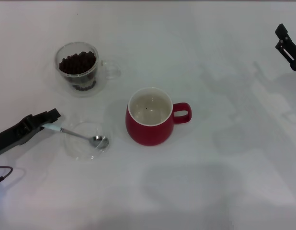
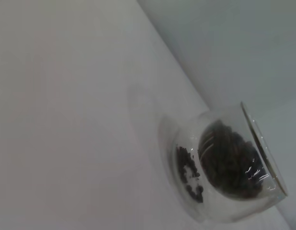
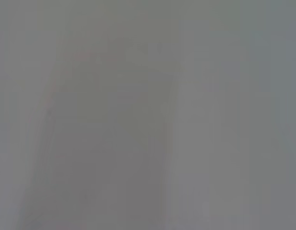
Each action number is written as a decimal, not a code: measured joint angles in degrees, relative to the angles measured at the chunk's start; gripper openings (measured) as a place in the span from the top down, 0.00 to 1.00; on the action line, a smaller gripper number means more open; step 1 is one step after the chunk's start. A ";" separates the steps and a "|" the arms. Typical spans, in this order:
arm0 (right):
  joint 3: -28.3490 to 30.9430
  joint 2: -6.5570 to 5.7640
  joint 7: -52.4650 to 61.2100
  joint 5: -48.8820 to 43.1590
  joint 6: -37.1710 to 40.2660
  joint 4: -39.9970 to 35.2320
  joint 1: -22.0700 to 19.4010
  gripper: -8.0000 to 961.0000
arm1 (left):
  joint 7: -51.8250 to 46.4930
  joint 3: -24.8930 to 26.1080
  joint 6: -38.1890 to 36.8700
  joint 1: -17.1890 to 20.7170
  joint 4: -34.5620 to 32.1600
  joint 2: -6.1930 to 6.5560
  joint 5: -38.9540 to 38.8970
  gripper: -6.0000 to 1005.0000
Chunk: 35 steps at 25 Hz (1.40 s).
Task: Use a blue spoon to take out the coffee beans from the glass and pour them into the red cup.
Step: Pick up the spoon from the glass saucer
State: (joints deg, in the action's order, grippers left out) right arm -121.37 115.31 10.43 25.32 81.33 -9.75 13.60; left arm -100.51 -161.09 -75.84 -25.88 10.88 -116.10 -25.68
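Observation:
The glass [image 1: 90, 82] with the coffee beans [image 1: 77, 62] stands at the back left. It also shows in the left wrist view [image 2: 186, 201], with the beans [image 2: 229, 163] inside. The red cup [image 1: 150, 127] stands upright in the middle, handle to the right, with one dark speck in its white inside. The blue spoon [image 1: 76, 135] lies slanted, its silver bowl resting in a clear glass saucer [image 1: 78, 149]. My left gripper [image 1: 48, 120] comes in from the left edge and is closing on the end of the spoon's pale blue handle. My right gripper [image 1: 288, 45] is parked at the far right edge.
The white table [image 1: 224, 182] carries only these things. The saucer sits just left of the red cup and in front of the glass. The right wrist view shows only a blank grey surface.

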 joint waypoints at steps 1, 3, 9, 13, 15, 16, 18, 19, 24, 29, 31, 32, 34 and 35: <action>0.00 0.00 0.01 0.00 -0.08 -0.01 -0.03 0.09 | 0.12 0.13 -0.17 0.06 -0.07 0.00 -0.12 0.58; 0.00 0.00 0.01 0.00 -0.18 -0.01 -0.06 0.09 | 0.19 0.09 -0.59 0.09 -0.06 0.01 -0.48 0.65; 0.00 0.00 0.03 0.00 -0.26 -0.01 -0.07 0.09 | 1.01 -0.05 -4.79 0.09 0.36 0.46 -2.83 0.88; -0.01 0.00 0.10 0.05 -0.33 -0.01 -0.03 0.09 | 1.25 -0.23 -6.05 0.05 0.43 0.91 -3.66 0.93; -0.01 0.00 0.11 0.07 -0.35 -0.01 0.05 0.09 | 1.31 -0.24 -6.11 -0.02 0.45 1.10 -3.67 0.93; -0.01 0.00 0.12 0.08 -0.35 -0.01 0.08 0.09 | 1.31 -0.25 -6.12 -0.10 0.46 1.17 -3.64 0.93; -0.01 0.00 0.12 0.09 -0.37 -0.02 0.11 0.09 | 1.21 -0.27 -6.14 -0.25 0.46 1.22 -3.49 0.94; -0.01 0.00 0.12 0.09 -0.38 -0.04 0.11 0.09 | 1.06 -0.29 -6.14 -0.28 0.46 1.24 -3.37 0.94; 0.06 0.00 0.12 0.09 -0.40 -0.07 0.13 0.09 | 0.24 -0.32 -6.00 0.12 0.60 1.40 -3.24 0.94; 0.15 0.00 0.12 0.34 -0.43 -0.05 0.33 0.09 | 2.57 -0.19 -6.07 0.84 1.11 1.36 -3.46 0.94; 0.16 0.00 0.12 0.47 -0.47 -0.09 0.38 0.09 | 3.26 -0.13 -6.09 0.92 1.16 1.28 -3.70 0.92; 0.17 0.00 0.12 0.51 -0.47 -0.11 0.39 0.09 | 3.41 -0.13 -6.10 0.92 1.16 1.28 -3.71 0.91; 0.17 0.00 0.12 0.56 -0.48 -0.14 0.39 0.09 | 3.47 -0.20 -6.10 0.92 1.17 1.27 -3.71 0.89; 0.17 0.00 0.12 0.58 -0.48 -0.17 0.39 0.09 | 3.47 -0.21 -6.11 0.92 1.19 1.26 -3.68 0.88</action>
State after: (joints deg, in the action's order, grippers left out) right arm -121.19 115.31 10.55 25.90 80.85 -9.92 14.00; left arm -97.04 -161.30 -81.95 -24.96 12.07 -114.84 -29.36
